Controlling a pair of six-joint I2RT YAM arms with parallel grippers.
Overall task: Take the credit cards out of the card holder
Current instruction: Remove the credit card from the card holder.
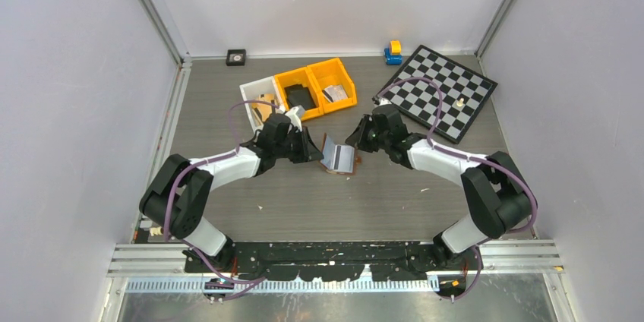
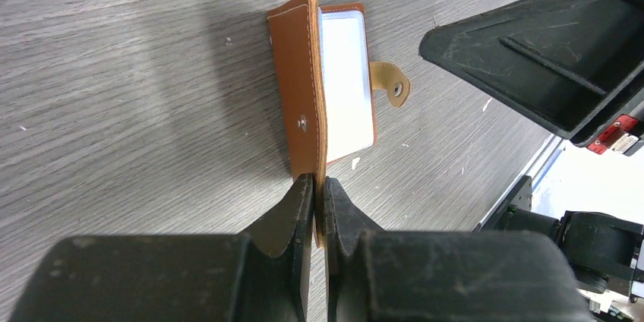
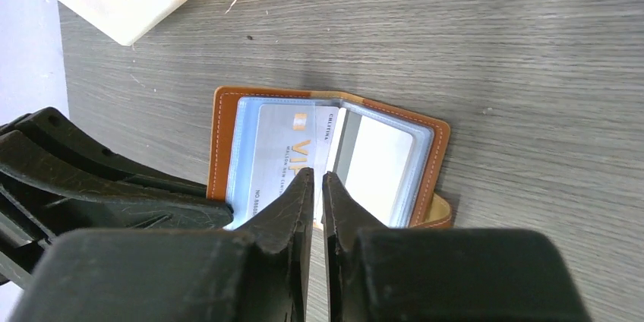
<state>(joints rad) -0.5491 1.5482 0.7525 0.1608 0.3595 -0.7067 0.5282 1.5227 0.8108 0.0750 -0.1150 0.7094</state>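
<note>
The brown card holder (image 1: 339, 156) stands open like a book on the table between both arms. My left gripper (image 2: 319, 181) is shut on the lower edge of its brown cover (image 2: 296, 94); a white card (image 2: 345, 79) shows behind that cover. In the right wrist view the card holder (image 3: 433, 147) faces me with clear sleeves. A silver-grey credit card (image 3: 285, 155) with gold print fills the left sleeve and a pale one (image 3: 380, 170) the right. My right gripper (image 3: 317, 176) has its tips at the middle leaf, jaws a thin slit apart. Whether they pinch anything is unclear.
Two yellow bins (image 1: 315, 86) and a white bin (image 1: 254, 93) with small items stand behind the holder. A chessboard (image 1: 440, 98) lies at the back right, with a blue and yellow toy (image 1: 393, 52) beside it. A small black square (image 1: 236, 57) sits by the back wall.
</note>
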